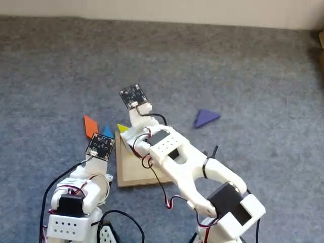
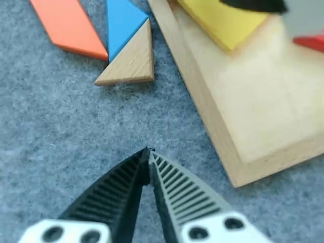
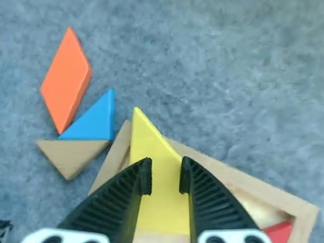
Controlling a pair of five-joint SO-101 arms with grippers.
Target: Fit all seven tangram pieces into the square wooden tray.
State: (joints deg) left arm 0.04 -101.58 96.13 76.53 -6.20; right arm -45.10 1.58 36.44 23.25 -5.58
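The square wooden tray (image 1: pixel 132 174) lies between the two arms. A yellow triangle (image 3: pixel 152 152) rests tilted at the tray's far-left corner, its tip reaching out over the rim (image 3: pixel 283 202). My right gripper (image 3: pixel 164 177) stands right above it, open by a narrow gap, and yellow shows between the fingers and beside one of them. A red piece (image 3: pixel 278 234) lies inside the tray. Left of the tray, an orange parallelogram (image 2: pixel 68 25), a blue triangle (image 2: pixel 124 23) and a plain wooden triangle (image 2: pixel 131 63) lie together on the carpet. My left gripper (image 2: pixel 148 154) is shut and empty, a short way from them.
A purple triangle (image 1: pixel 206 117) lies alone on the grey carpet, right of the tray and beyond the right arm. The right arm's white body (image 1: pixel 182 162) crosses over much of the tray. Open carpet stretches away on the far side.
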